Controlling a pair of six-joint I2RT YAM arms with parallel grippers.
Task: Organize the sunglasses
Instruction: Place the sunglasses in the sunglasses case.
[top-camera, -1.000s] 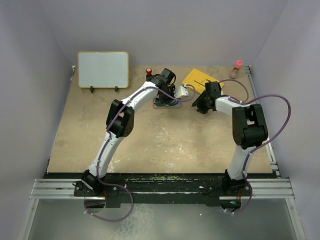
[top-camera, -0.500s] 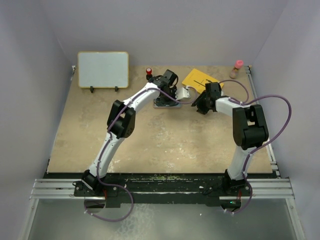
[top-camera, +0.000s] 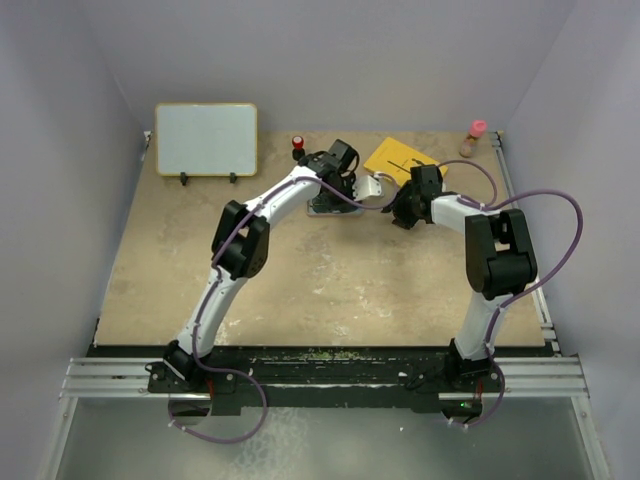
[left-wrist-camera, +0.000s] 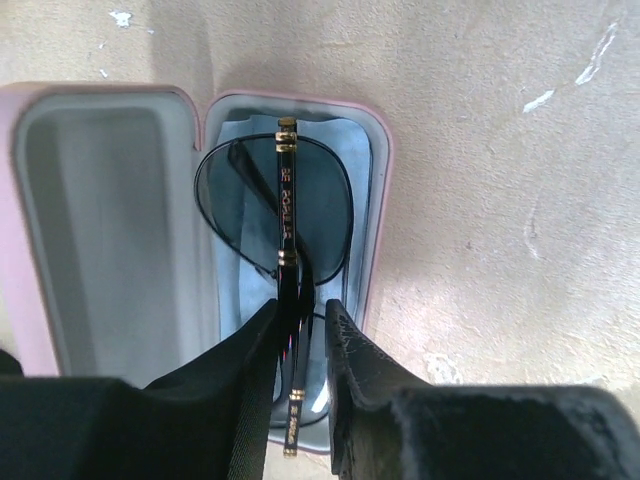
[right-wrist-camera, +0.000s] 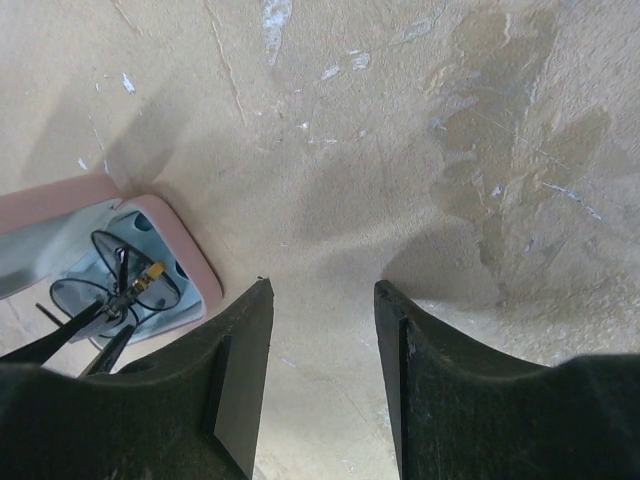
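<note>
The sunglasses (left-wrist-camera: 270, 212), thin black wire frame with tinted lenses, lie folded in the front half of the open pink case (left-wrist-camera: 380, 190), on a light blue cloth (left-wrist-camera: 352, 150). My left gripper (left-wrist-camera: 302, 308) hovers just over them, open a little. One black arm of the sunglasses runs through the narrow gap, close against the left finger and apart from the right one. In the top view the left gripper (top-camera: 340, 183) is over the case (top-camera: 330, 207). My right gripper (right-wrist-camera: 320, 285) is open over bare table, right of the case corner (right-wrist-camera: 190, 262), nothing between its fingers.
A framed whiteboard (top-camera: 206, 139) stands at the back left. A small red-topped object (top-camera: 298, 143) is behind the case. A yellow flat item (top-camera: 398, 160) lies behind the right gripper (top-camera: 402, 208), and a pink-capped bottle (top-camera: 475, 136) stands at the back right corner.
The left jaws have parted from the sunglasses arm, and the left gripper has shifted slightly toward the back. The right arm has barely moved.
</note>
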